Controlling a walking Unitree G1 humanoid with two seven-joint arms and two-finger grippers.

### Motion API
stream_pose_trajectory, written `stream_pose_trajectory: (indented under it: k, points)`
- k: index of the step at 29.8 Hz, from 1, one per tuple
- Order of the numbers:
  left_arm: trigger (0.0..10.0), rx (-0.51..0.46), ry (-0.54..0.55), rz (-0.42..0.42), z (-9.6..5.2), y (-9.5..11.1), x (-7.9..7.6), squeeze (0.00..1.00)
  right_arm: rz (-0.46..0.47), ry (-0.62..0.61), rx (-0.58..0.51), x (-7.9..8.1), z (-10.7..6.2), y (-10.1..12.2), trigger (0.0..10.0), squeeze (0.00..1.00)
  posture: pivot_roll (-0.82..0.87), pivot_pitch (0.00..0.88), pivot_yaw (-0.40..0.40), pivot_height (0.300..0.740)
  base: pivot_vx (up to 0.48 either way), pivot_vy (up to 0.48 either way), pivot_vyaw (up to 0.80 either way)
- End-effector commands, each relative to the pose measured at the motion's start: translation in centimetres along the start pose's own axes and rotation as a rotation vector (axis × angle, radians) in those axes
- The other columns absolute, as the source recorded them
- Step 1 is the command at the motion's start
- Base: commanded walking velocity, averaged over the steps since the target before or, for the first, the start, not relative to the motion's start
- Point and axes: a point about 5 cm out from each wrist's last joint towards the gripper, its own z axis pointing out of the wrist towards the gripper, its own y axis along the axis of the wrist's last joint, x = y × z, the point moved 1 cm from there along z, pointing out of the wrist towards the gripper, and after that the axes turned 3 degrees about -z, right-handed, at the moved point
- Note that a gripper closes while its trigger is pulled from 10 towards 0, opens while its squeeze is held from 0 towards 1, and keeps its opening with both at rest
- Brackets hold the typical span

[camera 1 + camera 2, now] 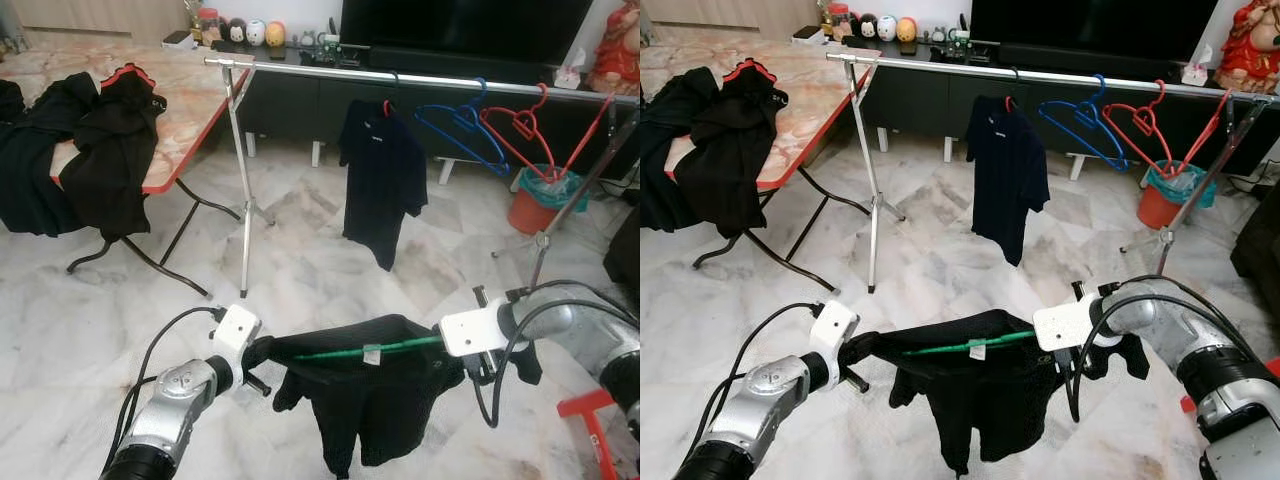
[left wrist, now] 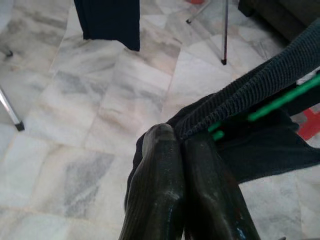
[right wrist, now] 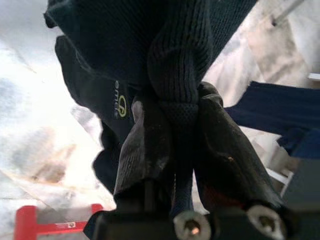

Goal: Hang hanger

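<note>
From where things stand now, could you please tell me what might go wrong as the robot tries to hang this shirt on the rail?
1. The left gripper and right gripper pinch only fabric of the black shirt, so the green hanger inside might slip or tilt.
2. The hanger's hook cannot be made out, so catching the rail may take more than one try.
3. The hanging dark shirt and blue hanger already occupy the rail and could be bumped.

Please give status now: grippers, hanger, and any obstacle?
Left gripper and right gripper both shut on black shirt, stretched on green hanger. Clothes rail ahead, not yet reached. Hung dark shirt takes the rail's middle.
</note>
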Motion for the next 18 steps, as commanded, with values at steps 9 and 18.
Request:
stream_pose_trajectory:
  k: [9,18]
  points:
    - [0.0,-0.026,-0.004,0.009,-1.1,1.6,1.3,0.0,0.094,0.003,0.121,3.5,2.6,-1.3,0.0,0.0,0.04,0.0,-0.024,0.74,0.0,0.0,0.0]
    - [0.0,-0.066,-0.035,0.041,-0.7,3.6,0.9,0.0,0.328,-0.278,0.053,1.3,5.2,1.3,0.0,0.0,0.04,0.0,-0.013,0.74,0.0,0.0,0.0]
